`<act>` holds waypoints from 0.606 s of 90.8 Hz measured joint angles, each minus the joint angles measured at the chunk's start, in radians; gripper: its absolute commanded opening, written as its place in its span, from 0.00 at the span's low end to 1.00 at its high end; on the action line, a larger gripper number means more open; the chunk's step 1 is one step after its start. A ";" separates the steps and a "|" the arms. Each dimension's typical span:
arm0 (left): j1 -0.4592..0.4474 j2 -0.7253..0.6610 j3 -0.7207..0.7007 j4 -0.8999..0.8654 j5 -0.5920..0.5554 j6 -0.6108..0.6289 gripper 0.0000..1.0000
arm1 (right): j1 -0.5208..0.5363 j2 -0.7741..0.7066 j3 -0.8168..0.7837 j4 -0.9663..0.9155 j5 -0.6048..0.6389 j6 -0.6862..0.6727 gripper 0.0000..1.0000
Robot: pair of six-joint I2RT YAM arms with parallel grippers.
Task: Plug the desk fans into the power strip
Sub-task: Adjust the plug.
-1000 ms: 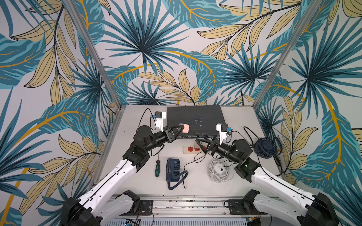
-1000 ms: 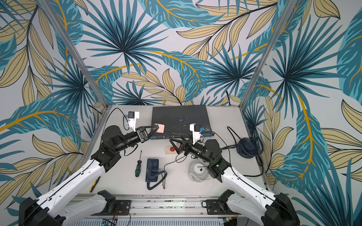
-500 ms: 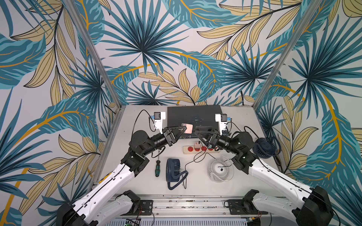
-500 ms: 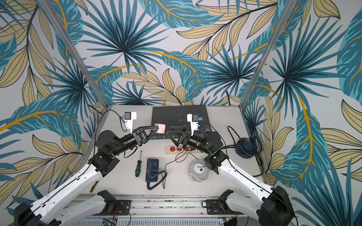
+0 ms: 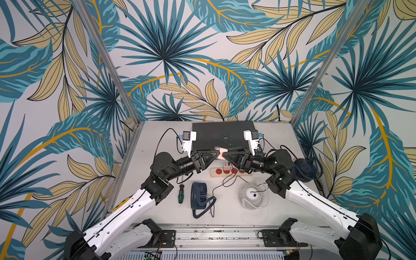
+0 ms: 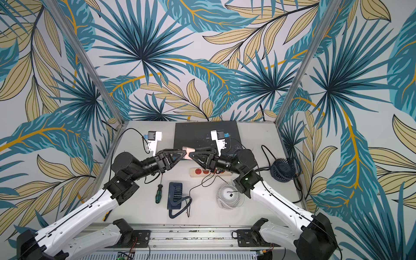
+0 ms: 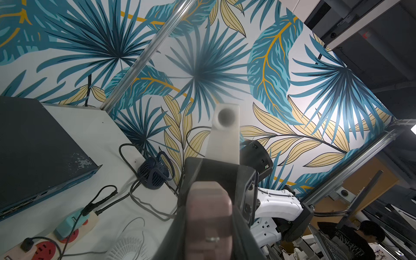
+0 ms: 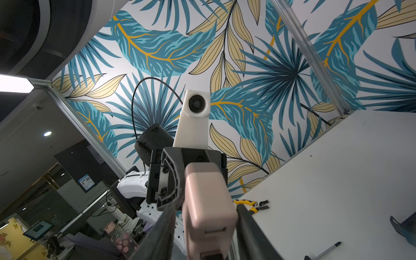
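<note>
- Pink power adapter point(image 5: 221, 152) hangs in mid-air above the front edge of the grey network switch point(image 5: 222, 135). In both top views only a sliver of it shows between the two sets of jaws.
- Left jaws are clamped on one end of it, and the left wrist view shows that end blurred and very close.
- Right jaws enclose the other end, with a finger point(image 8: 162, 236) along each side; I cannot tell whether they already press on it.
- Cream power strip point(image 5: 221, 172) lies on the bench point(image 5: 227, 216) just in front of the switch. The right arm's wrist overlaps its right end, and the left wrist view cuts off its near end.
- Thin black cords run between the strip, the white desk fan point(image 5: 253, 194) and the dark blue fan point(image 5: 199, 195); which cord belongs to which fan is hard to trace.
- One second ago the right jaws hung wide open, well above the strip, covering most of it. Now they are raised to the adapter and narrowed, and four red sockets point(image 5: 234, 171) show.
- Left jaws hold the adapter as before.
</note>
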 measured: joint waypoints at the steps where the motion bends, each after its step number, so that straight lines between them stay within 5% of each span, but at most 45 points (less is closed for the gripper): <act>1: -0.001 0.000 0.000 0.000 0.002 0.000 0.07 | 0.000 0.000 0.000 0.000 -0.002 0.000 0.42; 30: -0.017 0.010 0.010 0.063 0.047 0.003 0.11 | -0.006 -0.019 -0.002 0.055 -0.056 0.071 0.10; 48: -0.023 0.017 0.014 0.019 0.017 0.038 0.80 | -0.005 -0.051 -0.022 0.011 -0.040 0.013 0.01; 55: -0.022 0.017 0.014 -0.059 -0.029 0.091 0.98 | -0.003 -0.082 -0.027 -0.079 0.007 -0.069 0.00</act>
